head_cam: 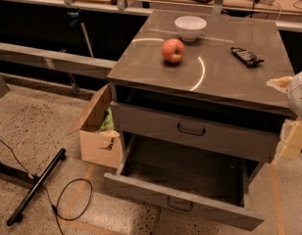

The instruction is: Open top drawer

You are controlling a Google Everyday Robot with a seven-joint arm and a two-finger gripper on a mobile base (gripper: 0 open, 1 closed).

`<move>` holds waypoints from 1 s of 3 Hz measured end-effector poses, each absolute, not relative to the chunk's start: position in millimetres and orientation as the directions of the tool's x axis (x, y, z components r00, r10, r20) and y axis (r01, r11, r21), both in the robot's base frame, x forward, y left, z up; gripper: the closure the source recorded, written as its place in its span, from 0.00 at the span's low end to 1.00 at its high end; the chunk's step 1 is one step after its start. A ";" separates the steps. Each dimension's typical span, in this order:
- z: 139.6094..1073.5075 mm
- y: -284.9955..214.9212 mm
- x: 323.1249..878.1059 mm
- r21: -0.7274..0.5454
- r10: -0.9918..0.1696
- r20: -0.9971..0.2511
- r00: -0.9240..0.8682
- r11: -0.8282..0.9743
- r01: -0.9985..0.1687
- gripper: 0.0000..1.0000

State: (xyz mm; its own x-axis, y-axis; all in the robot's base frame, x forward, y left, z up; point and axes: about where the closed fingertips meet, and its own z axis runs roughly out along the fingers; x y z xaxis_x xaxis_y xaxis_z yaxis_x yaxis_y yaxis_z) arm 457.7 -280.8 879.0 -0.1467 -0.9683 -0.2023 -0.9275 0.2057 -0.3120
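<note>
Top drawer [210,137] only a little way out, gripper [291,141] off by the table's [224,80] right front corner

From where I stand, the top drawer sits just under the table's front edge with a dark gap showing above its front. I judge it cracked open but far from pulled out, while the lower drawer [185,199] beneath it hangs wide open and looks bare inside. The gripper hangs beside the right front corner, level with the top drawer's right end and well apart from its small loop handle [191,129] at the centre. It has hold of nothing I can see, and it is fully open. What's left, to my eye: reach the handle, take it, and draw the drawer out. On the table a white bowl [190,27] sits toward the back edge, with an apple in front of it.
</note>
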 end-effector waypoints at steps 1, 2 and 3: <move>834.1 -296.6 460.7 -0.287 -0.974 -0.191 -0.117 0.170 -0.943 0.00; 829.6 -296.9 461.6 -0.284 -0.976 -0.190 -0.109 0.161 -0.945 0.00; 825.1 -295.6 459.1 -0.288 -0.970 -0.211 -0.117 0.176 -0.941 0.00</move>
